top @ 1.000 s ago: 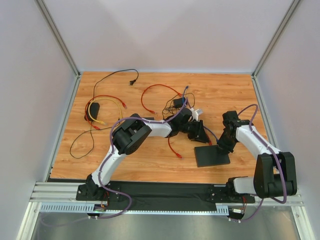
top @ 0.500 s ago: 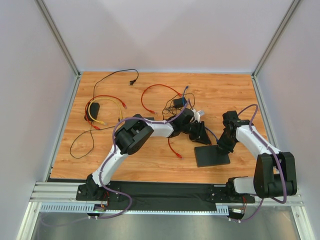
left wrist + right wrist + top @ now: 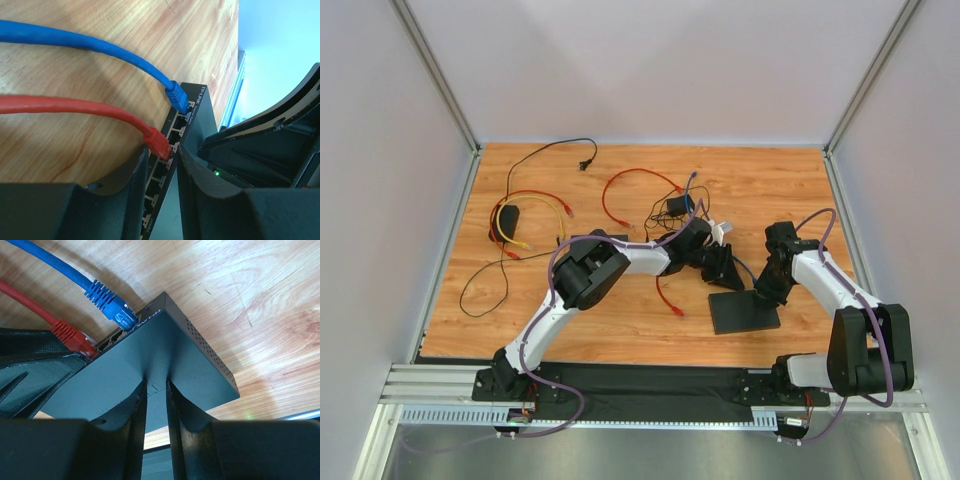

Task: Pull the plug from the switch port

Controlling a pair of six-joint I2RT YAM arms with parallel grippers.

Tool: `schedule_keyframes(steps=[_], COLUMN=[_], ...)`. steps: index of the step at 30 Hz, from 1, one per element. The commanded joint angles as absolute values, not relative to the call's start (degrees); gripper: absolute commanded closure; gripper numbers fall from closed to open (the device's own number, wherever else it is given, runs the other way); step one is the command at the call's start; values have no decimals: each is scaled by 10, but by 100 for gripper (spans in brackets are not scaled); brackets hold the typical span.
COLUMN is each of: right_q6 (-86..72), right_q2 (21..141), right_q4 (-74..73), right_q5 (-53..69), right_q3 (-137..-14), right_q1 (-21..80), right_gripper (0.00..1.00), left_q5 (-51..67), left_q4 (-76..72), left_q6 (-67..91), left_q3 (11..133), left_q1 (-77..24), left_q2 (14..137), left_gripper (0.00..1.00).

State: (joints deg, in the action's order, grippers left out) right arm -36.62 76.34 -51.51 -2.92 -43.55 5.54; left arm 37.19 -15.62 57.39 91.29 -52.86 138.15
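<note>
The black switch [image 3: 745, 313] lies right of centre on the wooden table. In the left wrist view its port row [image 3: 165, 165] holds a red plug [image 3: 159, 144] and, further along, a blue plug [image 3: 177, 96]. My left gripper [image 3: 161, 156] has its fingers close together on either side of the red plug's head, right at the port. My right gripper [image 3: 156, 385] is nearly closed, with its fingertips pressed down on the switch's flat top [image 3: 165, 347]. In the top view the left gripper [image 3: 725, 272] is at the switch's far edge and the right gripper [image 3: 767, 293] is over its right corner.
A loose red cable [image 3: 665, 295] lies left of the switch. A power adapter [image 3: 675, 206] and tangled cables sit behind my left arm. Red and yellow cables [image 3: 535, 205] and a black cable [image 3: 555, 148] lie at the far left. The table's right edge runs close to the switch.
My left arm has shifted slightly to the right, bringing its gripper closer to the switch's port side. The right arm and the switch have not moved.
</note>
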Motion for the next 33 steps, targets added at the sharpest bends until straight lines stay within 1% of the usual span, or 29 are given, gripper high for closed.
schedule_keyframes(steps=[1,6,10,12,13,14,18,19,22,29,31,33], right_q6=[-362,-363,-365,-370,-372,-377,-386,-387,-389,-392,-391,-391], right_q2=[766,766,771,773,776,777,780,784,790,795,794,791], right_q4=[-494,-494,-494,-495,-498,-498,-505,-505,-505,-506,-508,-508], right_q5=[-32,-31,-33,-40,-44,-47,-69,-73,-78,-82,-80,-80], right_q3=[-429,-428,-426,-425,-425,-424,-423,-422,-419,-419,-419,-419], right_q1=[55,54,55,57,57,58,57,58,57,57,58,59], right_gripper=[77,77,77,77,77,77,77,77,77,77,77,77], left_q5=[370,367,365,359,358,355,338,333,303,195,184,192], left_q4=[-156,-153,-153,-163,-185,-200,-268,-301,-327,-327,-328,-303], left_q6=[584,596,604,610,614,620,632,628,594,490,484,490], left_q3=[925,927,926,921,912,905,876,866,846,806,800,823], left_q1=[-533,-533,-533,-533,-532,-532,-528,-527,-524,-522,-519,-514], left_q2=[1398,1408,1412,1412,1411,1408,1408,1408,1396,1339,1334,1344], left_gripper=[64,71,78,88,96,99,100,100,100,100,100,100])
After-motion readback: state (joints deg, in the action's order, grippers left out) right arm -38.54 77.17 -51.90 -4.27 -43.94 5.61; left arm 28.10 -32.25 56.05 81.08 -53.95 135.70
